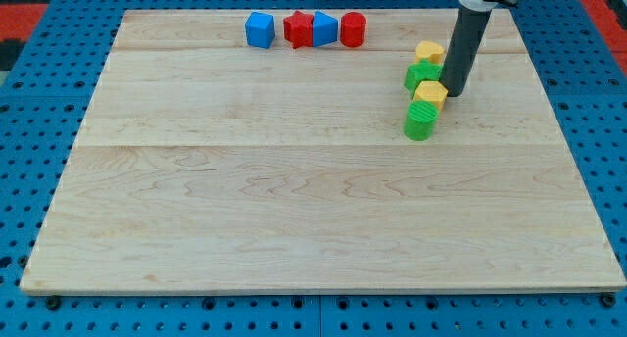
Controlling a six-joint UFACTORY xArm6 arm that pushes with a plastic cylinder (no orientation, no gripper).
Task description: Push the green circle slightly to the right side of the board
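Note:
The green circle [419,121] is a short green cylinder at the right of the wooden board [294,200]. Touching it above are a yellow block [429,92], a green block [422,74] and another yellow block [429,52], stacked in a column up the view. My tip [456,92] is at the end of the dark rod, just right of the lower yellow block and up and to the right of the green circle. It is close to the yellow and green blocks; I cannot tell if it touches them.
Along the view's top stand a blue block [260,29], a red star-like block [298,29], a blue block [324,28] and a red cylinder [353,29]. A blue pegboard [29,131] surrounds the board.

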